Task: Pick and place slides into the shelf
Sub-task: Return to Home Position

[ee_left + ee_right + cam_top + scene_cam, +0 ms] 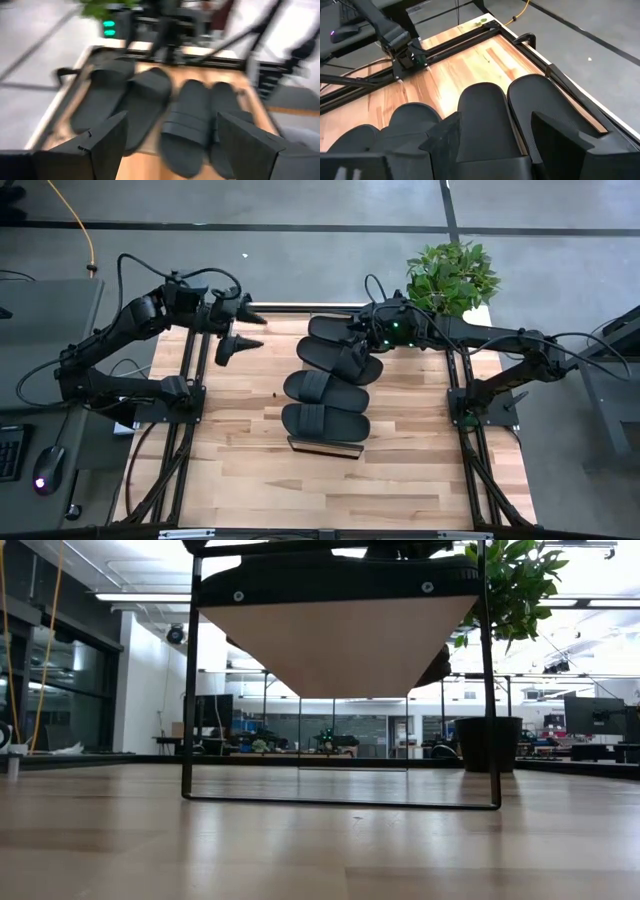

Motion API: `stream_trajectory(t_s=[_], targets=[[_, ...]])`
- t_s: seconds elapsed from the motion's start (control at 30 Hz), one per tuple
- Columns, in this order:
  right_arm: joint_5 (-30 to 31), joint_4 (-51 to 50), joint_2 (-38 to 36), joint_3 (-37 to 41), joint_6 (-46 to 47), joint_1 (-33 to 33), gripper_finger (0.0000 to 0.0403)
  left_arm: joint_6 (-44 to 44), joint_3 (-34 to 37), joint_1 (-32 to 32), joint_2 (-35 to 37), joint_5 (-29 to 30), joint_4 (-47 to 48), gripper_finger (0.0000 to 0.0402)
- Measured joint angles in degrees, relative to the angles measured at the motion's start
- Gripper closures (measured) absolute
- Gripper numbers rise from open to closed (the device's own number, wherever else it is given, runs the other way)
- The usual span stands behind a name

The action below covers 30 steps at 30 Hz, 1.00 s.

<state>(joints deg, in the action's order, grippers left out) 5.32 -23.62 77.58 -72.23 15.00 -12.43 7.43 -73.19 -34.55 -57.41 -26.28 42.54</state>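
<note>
Four black slides lie side by side on the shelf (325, 447) in the table's middle: the farthest (335, 328), the second (340, 358), the third (325, 387) and the nearest (325, 421). My right gripper (358, 332) is open and low over the two farthest slides. In the right wrist view (495, 145) its fingers stand on either side of one end of the second slide (485, 115), and one finger is above the farthest slide (545, 100). My left gripper (245, 330) is open and empty at the table's far left, facing the slides (187, 125). My right gripper's open fingers (442, 137) come slanting down over one end of the second slide (470, 130), which lies flat on the shelf. I cannot tell whether they touch it.
A potted plant (452, 275) stands at the table's far right corner. The shelf stands on thin dark metal legs (190, 690), and its board's underside (335, 640) shows in the low view. Bare tabletop (330, 490) lies nearer than the shelf.
</note>
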Motion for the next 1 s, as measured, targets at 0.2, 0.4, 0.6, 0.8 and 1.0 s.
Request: stream_trajectory(t_s=[0.2, 0.4, 0.6, 0.8, 1.0], targets=[[-2.89, 1.88, -0.05, 0.0, -2.19, 1.83, 0.0171, 4.65, 1.32, 8.41, 0.6, -4.53, -3.93, 0.0114], [-6.71, 3.31, -2.0, 0.0, -3.45, 3.93, 0.0171, 2.4, 2.93, 20.41, 1.25, 12.86, -8.74, 0.0114], [-8.67, 2.82, -7.47, -0.02, -3.77, 6.75, 0.0171, 1.23, 3.37, 29.13, 1.51, 22.38, -9.45, 0.0114], [-8.99, 2.86, -13.54, -0.03, -6.56, 12.02, 0.0171, 0.35, 3.37, 35.04, 2.94, 29.43, -8.99, 0.0114], [-6.97, 1.3, -17.48, -0.04, -7.97, 17.32, 0.0171, -0.35, 5.53, 37.3, 7.95, 34.77, -6.21, 0.0114]])
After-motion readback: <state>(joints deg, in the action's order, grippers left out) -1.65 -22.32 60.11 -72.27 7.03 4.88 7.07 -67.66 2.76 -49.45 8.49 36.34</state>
